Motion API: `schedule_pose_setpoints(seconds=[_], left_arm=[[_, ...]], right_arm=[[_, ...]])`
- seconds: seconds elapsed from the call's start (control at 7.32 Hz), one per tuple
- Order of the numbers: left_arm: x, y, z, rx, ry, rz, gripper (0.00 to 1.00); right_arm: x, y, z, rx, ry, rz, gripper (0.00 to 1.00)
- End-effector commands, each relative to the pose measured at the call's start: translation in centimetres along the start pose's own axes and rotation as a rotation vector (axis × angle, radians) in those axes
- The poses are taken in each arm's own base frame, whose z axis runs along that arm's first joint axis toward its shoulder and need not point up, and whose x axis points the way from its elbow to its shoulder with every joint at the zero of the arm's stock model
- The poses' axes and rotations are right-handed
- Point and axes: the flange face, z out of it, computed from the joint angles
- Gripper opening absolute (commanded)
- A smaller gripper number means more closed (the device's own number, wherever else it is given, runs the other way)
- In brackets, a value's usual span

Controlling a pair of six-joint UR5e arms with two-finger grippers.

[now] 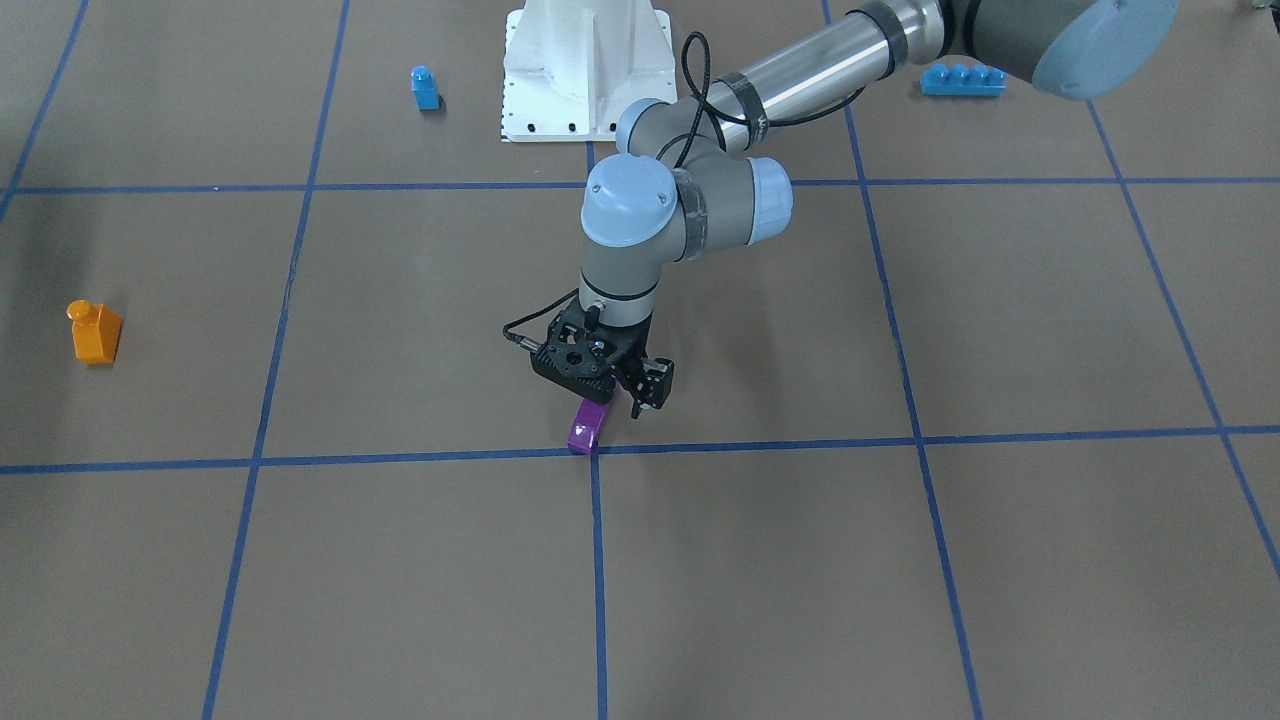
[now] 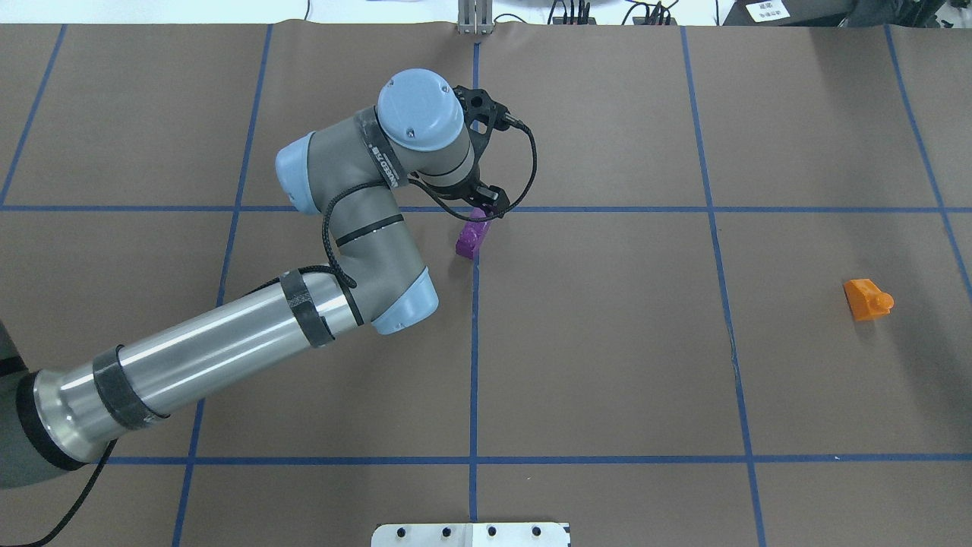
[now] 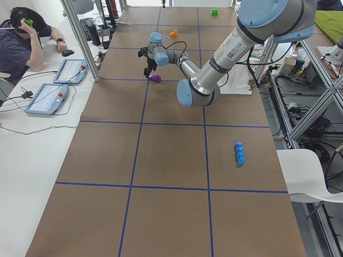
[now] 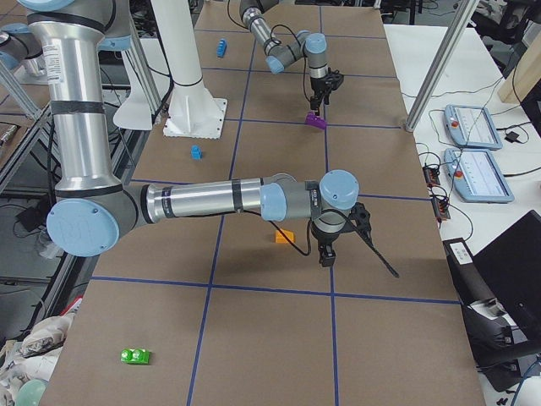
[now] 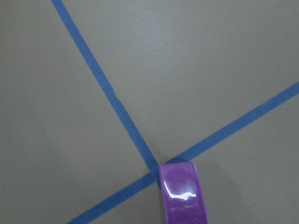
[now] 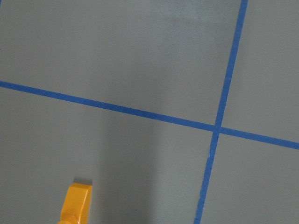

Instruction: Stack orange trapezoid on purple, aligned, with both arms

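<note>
Brown paper covers the whole table (image 1: 1050,320), gridded with blue tape (image 1: 400,186). Two arms on this rig. The left arm (image 2: 228,357) stretches out to the middle of the table. The right arm (image 4: 211,199) reaches across the right side, and I only get that one on the side cam.

The left gripper (image 1: 622,398) points straight down, right over the purple (image 1: 587,428), with its fingers at one end of the brick. I honestly can't tell if they're clamped on it or just around it. There's one purple, sitting at a tape crossing mid-table.

The right gripper (image 4: 325,260) hangs just beside the orange trapezoid (image 2: 867,298), and I can't tell whether its jaws are apart or together. There's one orange, far off on the right, well apart from the purple.

Two blue bricks sit back by the robot's base: one long four-stud brick (image 1: 962,80) on the left and one small single-stud brick (image 1: 425,88) on the right. One green brick (image 4: 135,356) lies at the far right end.
</note>
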Motion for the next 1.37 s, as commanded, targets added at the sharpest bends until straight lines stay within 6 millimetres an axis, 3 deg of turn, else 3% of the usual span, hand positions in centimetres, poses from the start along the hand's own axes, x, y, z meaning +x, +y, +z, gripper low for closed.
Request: schedule_pose_setpoints(seconds=[0.0, 0.27, 0.41, 0.82, 1.09, 1.23], left_arm=[[-2.1, -2.7, -4.9, -0.022, 0.057, -0.078, 1.00], [-2.4, -2.7, -11.1, -0.048, 0.005, -0.124, 1.00], [-3.2, -2.3, -12.3, -0.048, -0.007, -0.136, 1.00], [-3.5, -1.8, -12.5, -0.046, -0.006, -0.135, 1.00], [-3.6, -1.8, -12.5, -0.044, -0.008, -0.136, 1.00], [-3.9, -1.5, -12.1, -0.050, -0.011, -0.138, 1.00]], right_arm=[[-6.1, 2.9, 3.9, 0.072, 0.009, 0.057, 1.00], [-9.5, 6.6, 8.7, 0.092, -0.037, 0.058, 1.00], [-10.4, 7.0, 10.0, 0.068, -0.033, 0.046, 1.00], [-12.5, 7.7, 15.1, 0.006, 0.033, 0.000, 1.00], [-13.6, 8.3, 17.3, -0.037, 0.036, -0.014, 1.00], [-13.2, 8.4, 17.8, -0.044, 0.046, -0.009, 0.98]])
